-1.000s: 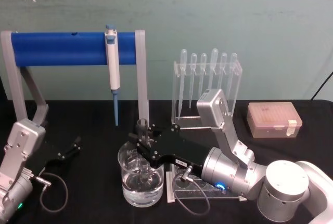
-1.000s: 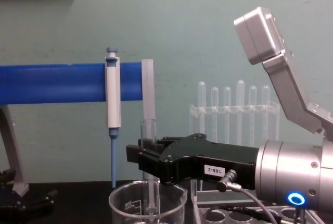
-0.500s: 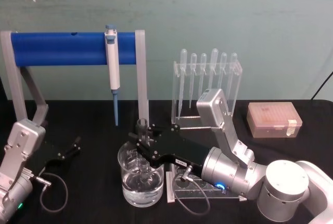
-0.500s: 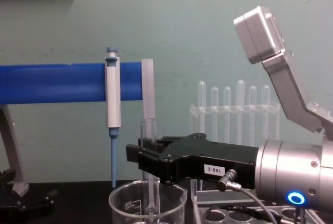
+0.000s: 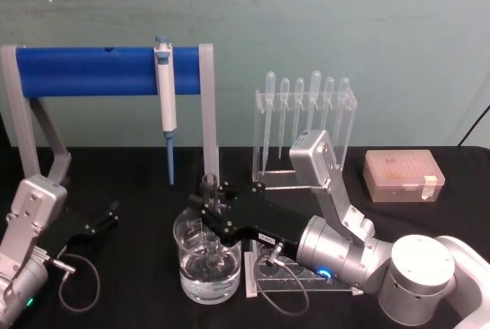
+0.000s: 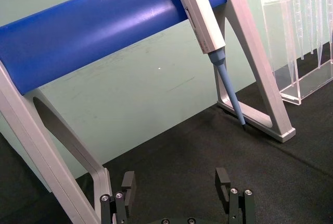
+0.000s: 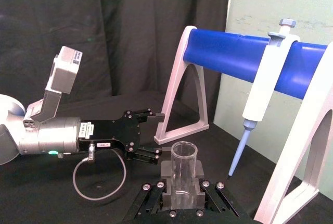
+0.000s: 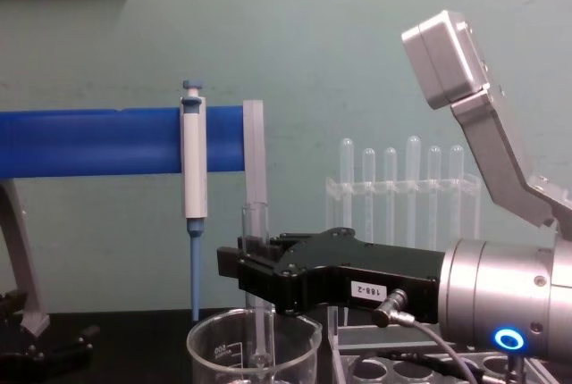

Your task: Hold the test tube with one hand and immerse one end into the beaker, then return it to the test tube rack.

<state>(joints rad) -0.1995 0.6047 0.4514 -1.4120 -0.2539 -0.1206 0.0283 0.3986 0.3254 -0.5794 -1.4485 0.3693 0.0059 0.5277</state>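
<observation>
Item, my right gripper [image 8: 247, 272]: reaches in over the beaker [image 8: 207, 348] from its right, fingers clamped on the test tube [image 8: 255, 221]. Item, test tube: upright, flared rim above my fingers, lower part inside the beaker, below its rim; I cannot tell whether the tip meets the liquid. Item, beaker: liquid in its lower part. Item, my left gripper [image 6: 175, 182]: parked well left of the beaker, fingers apart, holding nothing. Item, test tube rack [image 8: 407, 368]: just right of the beaker, under my right wrist. Item, white-and-blue pipettor [image 5: 164, 92]: hangs on the blue stand [image 5: 84, 71] behind the beaker. Item, pipette rack [image 5: 305, 115]: behind the beaker, to its right.
</observation>
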